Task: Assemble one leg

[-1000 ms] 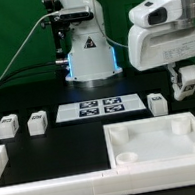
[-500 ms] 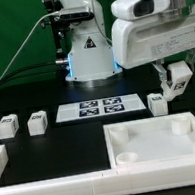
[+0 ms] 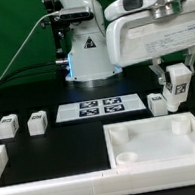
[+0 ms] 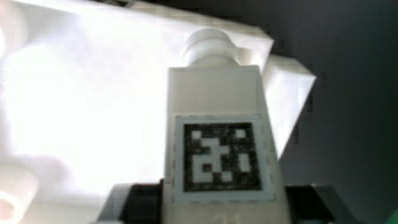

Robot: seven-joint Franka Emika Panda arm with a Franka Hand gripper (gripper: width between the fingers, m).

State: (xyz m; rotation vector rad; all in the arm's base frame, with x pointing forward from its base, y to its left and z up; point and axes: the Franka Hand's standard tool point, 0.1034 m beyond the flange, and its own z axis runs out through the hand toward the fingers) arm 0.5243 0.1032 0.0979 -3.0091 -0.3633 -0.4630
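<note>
Legs first. Far out on the exterior view's left, well apart from the pincer [image 3: 177, 86], the far-left leg [image 3: 6, 126] sits on the dark table [image 3: 46, 101]. The second leg [image 3: 35, 122] is right beside it, apart by a small gap, and both show a black-and-white tag.

Closer in, the marker board [image 3: 99, 108] lies flat on the table between those two and the pincer, with the arm's base [image 3: 87, 56] behind it. Next comes the near leg [image 3: 156, 103], resting on the table just beside the pincer on the exterior view's left side. I can't tell if they touch.

Now the pincer itself: it points down, closed around the held leg [image 3: 177, 96], which pokes out below the fingers. In front of it and lower in the exterior view is the big white tray [image 3: 153, 143], with round holes at its corners.

From the wrist view, the held leg [image 4: 217, 120] runs lengthwise away from the camera, with its tag facing the lens and a rounded stub at the far end. The dark fingers [image 4: 134, 203] clamp it at the tagged end, with no gap showing. Beyond the leg there's white tray [image 4: 80, 110] surface on one side and dark table on the other.
</note>
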